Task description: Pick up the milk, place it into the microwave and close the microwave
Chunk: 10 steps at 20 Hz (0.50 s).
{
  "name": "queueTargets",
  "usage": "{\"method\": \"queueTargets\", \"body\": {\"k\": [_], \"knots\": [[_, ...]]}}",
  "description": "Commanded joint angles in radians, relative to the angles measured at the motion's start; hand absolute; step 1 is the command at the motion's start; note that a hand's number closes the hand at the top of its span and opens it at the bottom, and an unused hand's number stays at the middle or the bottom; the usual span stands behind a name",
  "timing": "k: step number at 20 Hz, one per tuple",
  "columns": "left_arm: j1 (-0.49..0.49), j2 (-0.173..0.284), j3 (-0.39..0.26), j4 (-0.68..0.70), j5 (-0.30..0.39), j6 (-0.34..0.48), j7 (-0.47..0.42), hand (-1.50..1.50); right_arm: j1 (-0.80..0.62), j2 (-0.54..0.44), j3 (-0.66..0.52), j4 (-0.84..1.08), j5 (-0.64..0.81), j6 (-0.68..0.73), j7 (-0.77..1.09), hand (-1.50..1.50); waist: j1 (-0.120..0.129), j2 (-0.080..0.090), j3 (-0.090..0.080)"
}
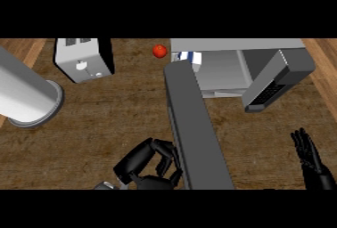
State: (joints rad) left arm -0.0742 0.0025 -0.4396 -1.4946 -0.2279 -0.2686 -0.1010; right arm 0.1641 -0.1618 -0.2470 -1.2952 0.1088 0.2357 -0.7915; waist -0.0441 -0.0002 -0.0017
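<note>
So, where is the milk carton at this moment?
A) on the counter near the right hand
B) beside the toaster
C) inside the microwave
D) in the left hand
C: the blue-and-white milk carton stands inside the microwave, behind its open door.

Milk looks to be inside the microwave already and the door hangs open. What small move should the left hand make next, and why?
Probably push the door toward shut: the left hand is curled against its outer edge, the milk sits inside the microwave, and the right hand rests open.

Left robot hand point(146, 164) curled; right robot hand point(310, 156) open — fingers up.
</note>
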Motion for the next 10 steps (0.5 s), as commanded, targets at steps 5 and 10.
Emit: {"method": "queueTargets", "body": {"k": [5,10], "knots": [[-0.253,-0.002,-0.205,0.419,0.12,0.166,-0.155,1.5,0.128,-0.065,-0.056,-0.205,-0.126,0.13,0.031,-1.5,-0.007,0.005,-0.001],[-0.318,-0.002,-0.449,0.498,0.296,0.331,-0.16,1.5,0.093,-0.061,-0.034,-0.272,-0.142,0.141,0.066,-1.5,-0.043,0.01,-0.002]]}}
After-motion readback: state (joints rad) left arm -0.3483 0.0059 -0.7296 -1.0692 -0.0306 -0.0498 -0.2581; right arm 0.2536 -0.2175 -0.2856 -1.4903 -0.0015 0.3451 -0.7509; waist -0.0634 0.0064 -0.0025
